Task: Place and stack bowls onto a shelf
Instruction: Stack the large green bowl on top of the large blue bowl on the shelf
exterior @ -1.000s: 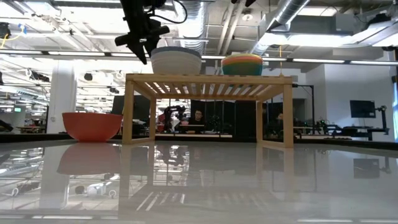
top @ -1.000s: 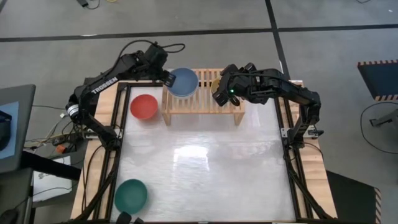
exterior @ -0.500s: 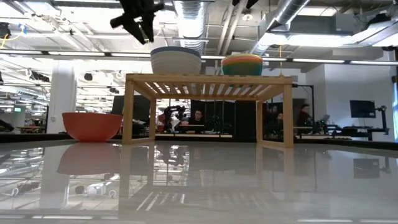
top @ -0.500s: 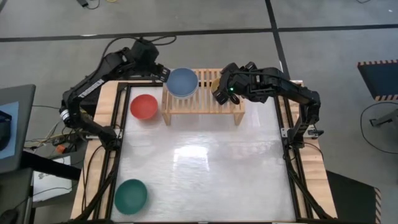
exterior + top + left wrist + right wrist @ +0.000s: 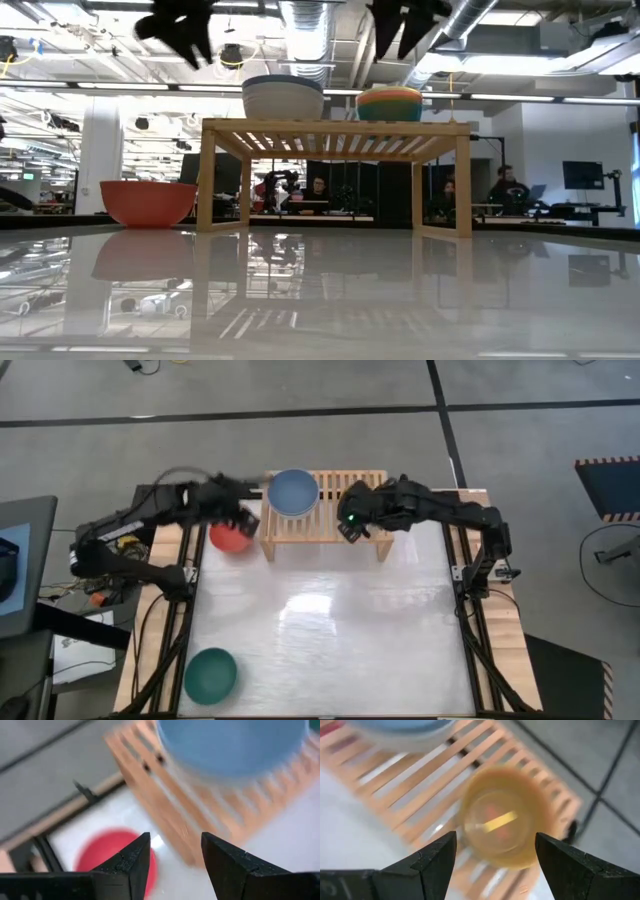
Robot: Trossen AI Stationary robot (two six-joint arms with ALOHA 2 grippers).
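Bowls first: dark green bowl (image 5: 211, 674) sits alone at the lower left of the overhead frame, nowhere near the rack. Upper left, the red bowl (image 5: 230, 534) is on the table just beside the shelf (image 5: 325, 526), with the left gripper (image 5: 243, 521) hanging over it, fingers spread, holding nothing. On the shelf top, the blue bowl (image 5: 293, 492) sits nested in a cream one, then a stack of small bowls with the yellow bowl (image 5: 506, 817) on top. Right gripper (image 5: 347, 520) hovers above that stack, also spread wide and empty. I'd say mostly done, red and green left
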